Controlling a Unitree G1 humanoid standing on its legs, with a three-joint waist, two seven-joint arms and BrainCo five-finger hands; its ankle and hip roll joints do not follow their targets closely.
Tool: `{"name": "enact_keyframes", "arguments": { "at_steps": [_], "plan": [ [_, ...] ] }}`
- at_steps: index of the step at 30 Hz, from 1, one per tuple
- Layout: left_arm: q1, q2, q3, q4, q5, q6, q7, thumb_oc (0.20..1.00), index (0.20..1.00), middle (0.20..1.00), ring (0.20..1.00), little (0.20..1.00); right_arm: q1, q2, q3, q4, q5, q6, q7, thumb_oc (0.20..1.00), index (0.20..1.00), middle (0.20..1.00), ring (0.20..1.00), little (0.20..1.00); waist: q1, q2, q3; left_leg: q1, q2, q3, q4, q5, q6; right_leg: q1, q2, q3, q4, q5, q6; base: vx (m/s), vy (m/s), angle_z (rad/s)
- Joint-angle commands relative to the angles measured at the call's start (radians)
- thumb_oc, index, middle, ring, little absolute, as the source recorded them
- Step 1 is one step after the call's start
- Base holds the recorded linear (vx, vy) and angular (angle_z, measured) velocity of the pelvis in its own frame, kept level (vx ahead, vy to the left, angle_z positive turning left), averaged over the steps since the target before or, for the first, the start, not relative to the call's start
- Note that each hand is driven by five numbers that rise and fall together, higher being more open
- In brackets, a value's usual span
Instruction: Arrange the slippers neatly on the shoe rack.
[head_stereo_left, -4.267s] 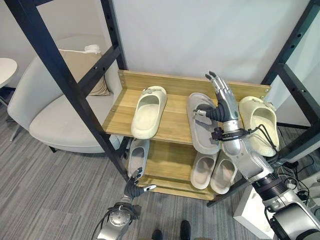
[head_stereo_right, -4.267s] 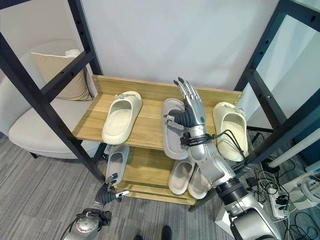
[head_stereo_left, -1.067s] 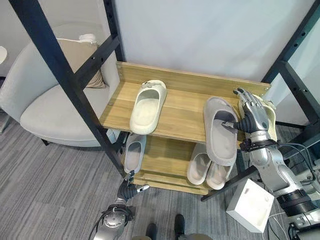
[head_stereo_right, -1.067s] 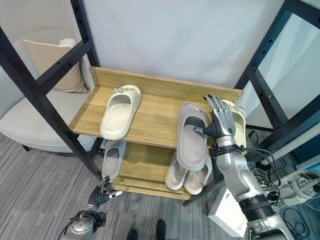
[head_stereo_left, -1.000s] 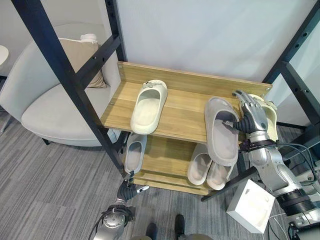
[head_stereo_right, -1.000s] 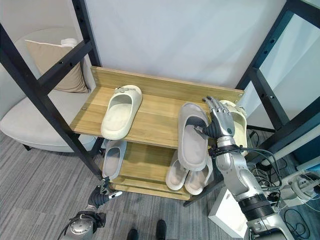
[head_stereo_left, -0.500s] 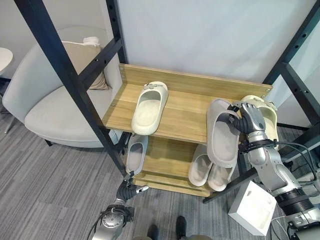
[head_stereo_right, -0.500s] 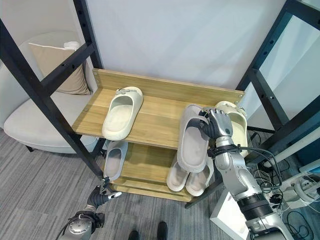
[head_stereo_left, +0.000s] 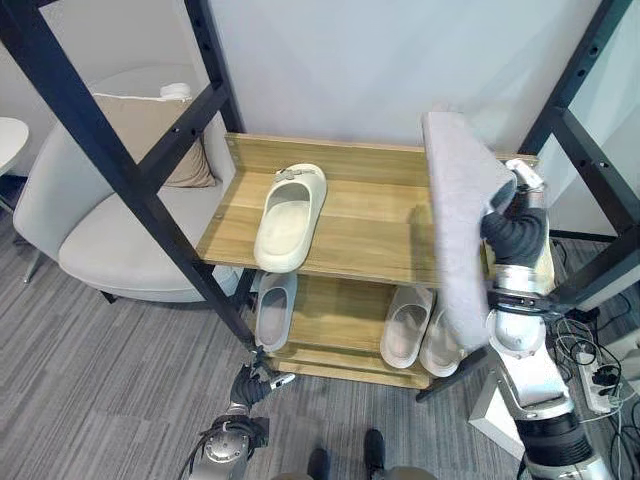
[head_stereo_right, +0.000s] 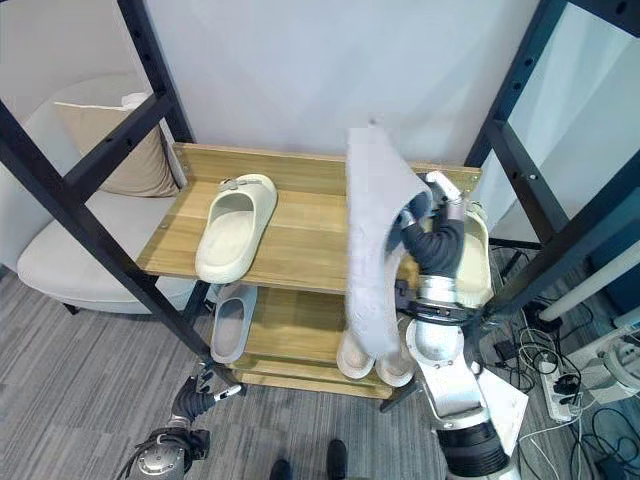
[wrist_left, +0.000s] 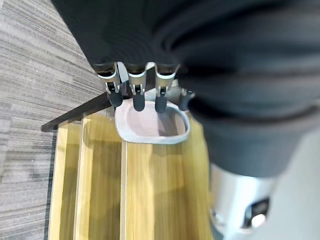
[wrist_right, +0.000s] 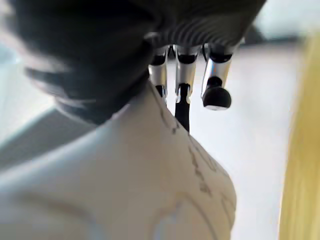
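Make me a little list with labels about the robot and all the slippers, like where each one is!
right hand: curled round the grey slipper, holding it up on edge in front of the shoe rack
left hand: low by the floor, fingers relaxed, holding nothing
top shelf: one cream slipper lying flat; another cream slipper at the right end, behind the right hand
lower shelf: a single grey slipper on the left, a pale pair on the right
beside the rack: armchair with a cushion

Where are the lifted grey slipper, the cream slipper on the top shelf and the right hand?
grey slipper (head_stereo_left: 455, 215), left eye view, mid sole.
cream slipper (head_stereo_left: 285, 222), left eye view, footbed.
right hand (head_stereo_left: 515, 232), left eye view, dark ribbed cover.
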Motion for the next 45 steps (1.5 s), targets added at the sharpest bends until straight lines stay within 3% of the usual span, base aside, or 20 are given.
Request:
{"name": "enact_keyframes", "arguments": {
  "at_steps": [1,5,9,11,13,14,15,17,24,26,27,28,29,33,40,45],
  "plan": [
    [-0.061,0.024,0.013,0.016,-0.031,-0.024,-0.014,1.0,1.0,1.0,1.0,1.0,-0.047,-0.004,0.022,-0.078,0.296,-0.092,0.197,0.2,0.2,0.2,0.2,0.2,0.007,-0.013,-0.005,0.021,0.01,-0.044,-0.007,-0.148,0.001,0.152,-0.034,-0.01,0.002,-0.266,0.019,0.0,0.0,0.0],
    [-0.068,0.019,0.019,0.024,-0.041,-0.047,-0.019,1.0,1.0,1.0,1.0,1.0,-0.076,-0.007,0.194,-0.086,0.439,-0.023,0.36,0.2,0.2,0.2,0.2,0.2,0.018,-0.01,-0.004,0.021,0.012,-0.045,-0.007,-0.145,-0.006,0.154,-0.035,-0.015,0.002,-0.265,0.015,0.0,0.0,0.0],
    [-0.076,0.017,0.022,0.035,-0.037,-0.06,-0.027,1.0,1.0,1.0,1.0,1.0,-0.088,-0.019,0.255,-0.037,0.419,0.017,0.411,0.2,0.2,0.2,0.2,0.2,0.025,-0.009,-0.004,0.021,0.013,-0.05,-0.007,-0.143,-0.009,0.155,-0.036,-0.023,0.005,-0.268,0.012,0.0,-0.01,0.02],
    [-0.082,0.015,0.026,0.052,-0.034,-0.07,-0.032,1.0,1.0,1.0,1.0,1.0,-0.066,-0.038,0.28,0.013,0.367,0.044,0.443,0.2,0.2,0.2,0.2,0.2,0.028,-0.008,-0.001,0.023,0.013,-0.056,-0.007,-0.143,-0.01,0.157,-0.036,-0.03,0.012,-0.273,0.01,0.01,-0.015,0.05],
    [-0.084,0.012,0.033,0.065,-0.028,-0.079,-0.037,1.0,1.0,1.0,1.0,1.0,-0.037,-0.072,0.283,0.058,0.246,0.056,0.455,0.2,0.2,0.2,0.2,0.2,0.029,-0.007,0.003,0.023,0.012,-0.064,-0.007,-0.142,-0.011,0.157,-0.037,-0.038,0.018,-0.279,0.011,0.01,-0.018,0.14],
    [-0.09,0.009,0.037,0.08,-0.022,-0.088,-0.035,1.0,1.0,1.0,1.0,1.0,-0.015,-0.102,0.279,0.111,0.083,0.054,0.438,0.2,0.2,0.2,0.2,0.2,0.03,-0.004,0.01,0.022,0.013,-0.072,-0.007,-0.141,-0.011,0.155,-0.037,-0.048,0.026,-0.284,0.011,0.01,-0.012,0.18],
    [-0.09,0.009,0.037,0.08,-0.022,-0.088,-0.035,1.0,1.0,1.0,1.0,1.0,-0.015,-0.102,0.28,0.111,0.082,0.054,0.438,0.2,0.2,0.2,0.2,0.2,0.029,-0.004,0.01,0.022,0.013,-0.072,-0.007,-0.141,-0.011,0.156,-0.037,-0.048,0.027,-0.284,0.011,0.02,-0.01,0.13],
    [-0.095,0.006,0.039,0.096,-0.016,-0.094,-0.026,1.0,1.0,1.0,1.0,1.0,-0.013,-0.132,0.269,0.183,-0.152,0.042,0.376,0.2,0.2,0.2,0.2,0.2,0.032,-0.003,0.019,0.019,0.012,-0.081,-0.007,-0.14,-0.011,0.153,-0.038,-0.059,0.035,-0.291,0.011,0.02,-0.004,0.02],
    [-0.115,0.024,0.005,0.101,0.017,-0.101,0.044,1.0,1.0,1.0,1.0,1.0,-0.056,-0.15,0.224,0.403,-0.634,0.084,0.085,0.2,0.2,0.2,0.2,0.2,0.049,0.006,0.064,-0.01,0.01,-0.132,0.0,-0.129,-0.007,0.096,-0.049,-0.113,0.14,-0.335,0.013,0.01,-0.005,0.19],
    [-0.122,0.033,-0.007,0.075,0.007,-0.108,0.064,1.0,1.0,1.0,1.0,1.0,-0.102,-0.147,0.21,0.452,-0.731,0.107,-0.003,0.2,0.2,0.2,0.2,0.2,0.056,0.01,0.091,-0.052,0.002,-0.141,0.045,-0.139,-0.004,0.05,-0.057,-0.121,0.2,-0.353,0.014,-0.13,0.02,0.25],
    [-0.141,0.04,-0.017,0.041,-0.016,-0.121,0.08,1.0,1.0,1.0,1.0,1.0,-0.17,-0.146,0.209,0.502,-0.805,0.134,-0.078,0.2,0.2,0.2,0.2,0.2,0.065,0.014,0.138,-0.122,-0.013,-0.144,0.122,-0.147,-0.002,-0.013,-0.068,-0.123,0.27,-0.367,0.013,-0.16,0.028,0.22],
    [-0.141,0.04,-0.016,0.042,-0.016,-0.121,0.08,1.0,1.0,1.0,1.0,1.0,-0.172,-0.145,0.21,0.504,-0.805,0.134,-0.079,0.2,0.2,0.2,0.2,0.2,0.066,0.012,0.135,-0.127,-0.014,-0.142,0.13,-0.155,-0.002,-0.018,-0.069,-0.12,0.278,-0.373,0.013,-0.3,0.055,0.19],
    [-0.175,0.046,-0.029,0.008,-0.042,-0.137,0.098,1.0,1.0,1.0,1.0,1.0,-0.253,-0.146,0.209,0.559,-0.87,0.163,-0.153,0.2,0.2,0.2,0.2,0.2,0.077,0.021,0.189,-0.232,-0.038,-0.15,0.245,-0.169,-0.003,-0.102,-0.085,-0.126,0.368,-0.388,0.006,-0.17,0.035,0.13],
    [-0.229,0.045,-0.051,-0.058,-0.083,-0.17,0.119,1.0,1.0,1.0,1.0,1.0,-0.38,-0.165,0.222,0.668,-0.983,0.227,-0.26,0.2,0.2,0.2,0.2,0.2,0.095,0.038,0.23,-0.397,-0.072,-0.168,0.401,-0.205,-0.005,-0.26,-0.103,-0.114,0.528,-0.43,-0.006,-0.13,0.051,0.19],
    [-0.329,0.069,-0.104,-0.138,-0.098,-0.205,0.154,1.0,1.0,1.0,1.0,1.0,-0.556,-0.217,0.248,0.822,-1.037,0.328,-0.349,0.2,0.2,0.2,0.2,0.2,0.115,0.04,0.268,-0.594,-0.093,-0.171,0.518,-0.226,0.001,-0.462,-0.131,-0.095,0.677,-0.465,-0.009,-0.05,0.061,0.11],
    [-0.368,0.087,-0.135,-0.178,-0.094,-0.221,0.161,1.0,1.0,1.0,1.0,1.0,-0.657,-0.254,0.265,0.92,-1.034,0.367,-0.379,0.2,0.2,0.2,0.2,0.2,0.122,0.044,0.276,-0.664,-0.11,-0.19,0.521,-0.217,0.0,-0.531,-0.148,-0.105,0.696,-0.467,-0.005,-0.02,0.044,0.11]
  ]
}}
